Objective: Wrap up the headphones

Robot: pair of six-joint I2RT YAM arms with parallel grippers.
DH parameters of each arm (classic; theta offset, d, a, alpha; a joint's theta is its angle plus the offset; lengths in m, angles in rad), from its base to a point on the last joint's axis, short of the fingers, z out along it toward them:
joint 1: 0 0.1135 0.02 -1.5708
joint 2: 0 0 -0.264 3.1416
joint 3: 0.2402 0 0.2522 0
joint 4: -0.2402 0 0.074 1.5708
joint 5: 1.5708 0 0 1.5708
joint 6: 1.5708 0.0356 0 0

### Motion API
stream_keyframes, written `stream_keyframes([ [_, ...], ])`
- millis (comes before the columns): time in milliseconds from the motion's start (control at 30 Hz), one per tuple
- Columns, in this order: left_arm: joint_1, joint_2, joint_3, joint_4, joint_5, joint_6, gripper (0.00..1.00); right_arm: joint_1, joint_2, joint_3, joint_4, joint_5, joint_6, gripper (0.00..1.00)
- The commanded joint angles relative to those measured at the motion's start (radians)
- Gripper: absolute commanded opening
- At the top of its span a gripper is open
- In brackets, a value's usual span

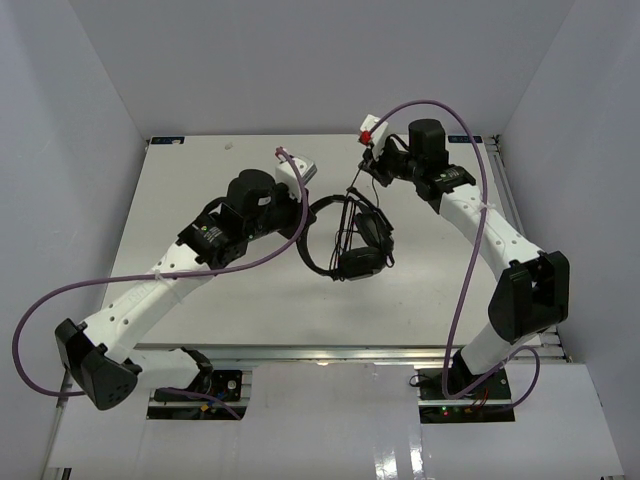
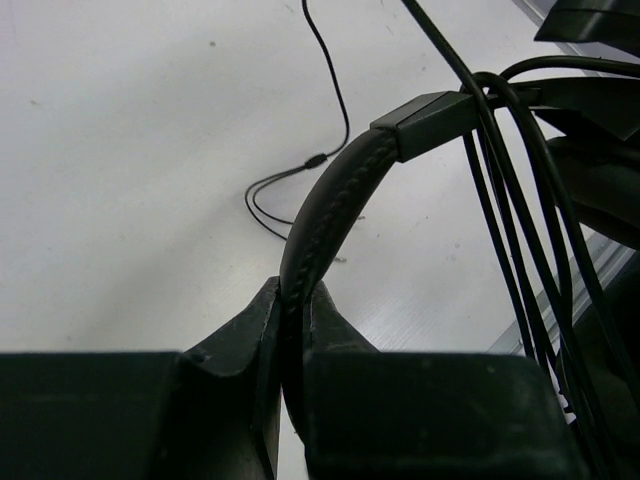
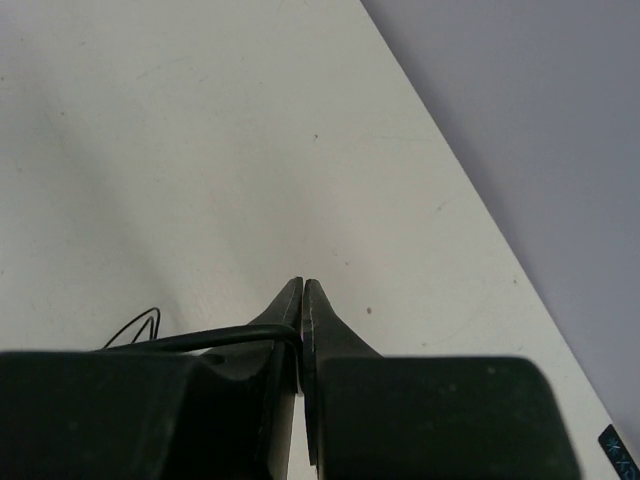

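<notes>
The black headphones [image 1: 356, 250] are held well above the middle of the white table [image 1: 190, 190]. My left gripper [image 1: 303, 224] is shut on the padded headband [image 2: 340, 195], which rises from between the jaws toward the right. Several strands of the thin black cord [image 2: 497, 230] cross the headband's end near an earcup [image 1: 372, 230]. More cord [image 2: 300, 175] trails loose over the table behind. My right gripper [image 1: 366, 172] is behind the headphones, shut on the cord [image 3: 200, 338], which leaves its jaws to the left. Two small plugs are visible at the cord's split end.
Thick purple cables [image 1: 470, 250] loop off both arms. Grey walls [image 3: 520, 130] close in the table on the left, back and right. A metal rail [image 1: 330, 352] runs along the near edge by the arm bases.
</notes>
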Motion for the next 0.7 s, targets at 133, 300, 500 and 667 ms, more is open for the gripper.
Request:
stream_keyframes([
  [133, -0.025, 0.01, 0.341, -0.062, 0.024, 0.026, 0.0, -0.058, 0.002, -0.154, 0.18, -0.319, 0.242, 0.08],
  [300, -0.026, 0.113, 0.572, -0.105, 0.051, 0.014, 0.0, -0.039, 0.099, -0.202, 0.411, -0.519, 0.508, 0.08],
  [500, -0.026, 0.181, 0.809, -0.117, 0.028, -0.001, 0.0, 0.009, 0.222, -0.164, 0.603, -0.585, 0.746, 0.11],
  [667, -0.025, 0.227, 0.93, -0.116, -0.008, -0.01, 0.0, 0.071, 0.293, -0.163, 0.799, -0.608, 0.919, 0.16],
])
